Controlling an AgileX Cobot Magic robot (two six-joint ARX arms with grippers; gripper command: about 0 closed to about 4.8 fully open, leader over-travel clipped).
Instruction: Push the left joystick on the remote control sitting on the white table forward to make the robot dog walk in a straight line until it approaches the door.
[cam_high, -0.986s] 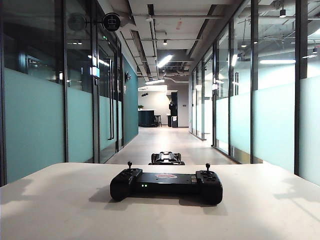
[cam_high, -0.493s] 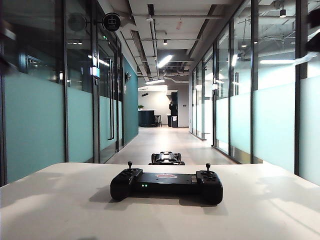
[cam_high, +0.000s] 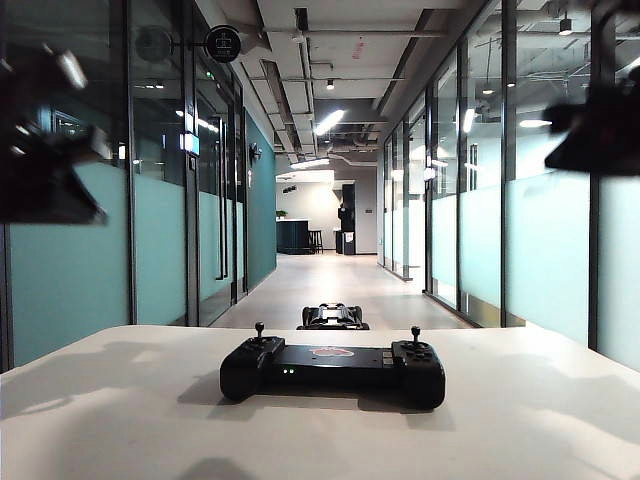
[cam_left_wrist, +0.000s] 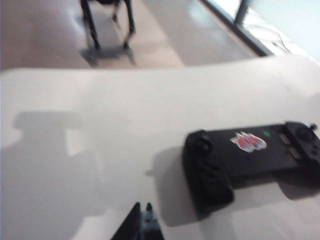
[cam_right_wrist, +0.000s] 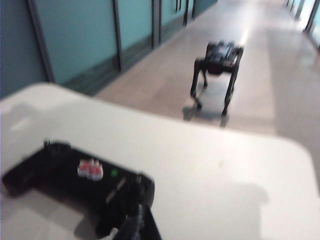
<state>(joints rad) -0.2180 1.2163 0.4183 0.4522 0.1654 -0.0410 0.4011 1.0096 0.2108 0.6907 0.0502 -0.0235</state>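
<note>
1. Exterior view: the remote (cam_high: 333, 369) lies on the white tabletop (cam_high: 120, 420), long axis across the picture, handles toward the camera. The left stick (cam_high: 259, 329) stands upright at its left end, untouched; the twin stick is at the right end.
2. Both arms hang high and well apart from the remote, dark blurs at the picture's edges: the left tool (cam_high: 45, 150) at the left, the right tool (cam_high: 600, 130) at the right. Neither touches anything.
3. Left wrist view: the left tool (cam_left_wrist: 141, 220) shows two dark fingertips close together with nothing between them. The remote lies off to one side of it and a little ahead, so the left stick's end is the nearer end to this arm. I judge the left arm better placed for the push.
4. Right wrist view: the right tool (cam_right_wrist: 137, 225) is closed and empty, above the remote's button end.
5. The dog (cam_high: 333, 317) stands on the corridor floor just beyond the tabletop's far edge, facing down the hall.
6. No containers are in sight.
</note>
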